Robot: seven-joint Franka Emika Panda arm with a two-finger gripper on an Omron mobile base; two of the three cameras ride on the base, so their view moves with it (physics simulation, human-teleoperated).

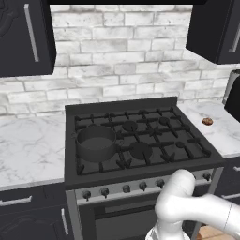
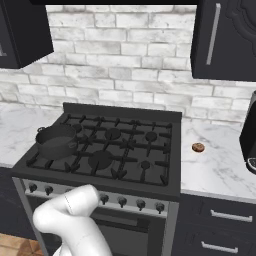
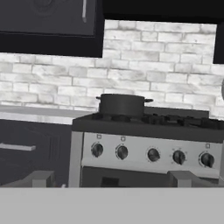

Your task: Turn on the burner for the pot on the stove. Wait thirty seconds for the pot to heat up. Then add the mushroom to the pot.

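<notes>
The dark grey pot (image 1: 96,143) (image 2: 56,141) (image 3: 121,105) stands on the front left grate of the black stove (image 1: 140,105) (image 2: 125,114). The burner beneath it is hidden by the pot. The small brown mushroom (image 1: 207,121) (image 2: 198,147) lies on the marble counter just right of the stove. My gripper (image 3: 113,181) hangs low in front of the range, open wide with nothing between its fingers (image 3: 41,178). It faces the row of knobs (image 3: 122,152) on the silvery front strip, at about their height.
Marble counters (image 1: 28,145) (image 2: 220,165) flank the stove. A dark appliance (image 1: 233,93) (image 2: 250,140) stands on the right counter beyond the mushroom. Black wall cabinets (image 1: 23,37) (image 2: 225,40) hang above both sides. My white arm (image 1: 187,201) (image 2: 75,220) bends low before the oven door.
</notes>
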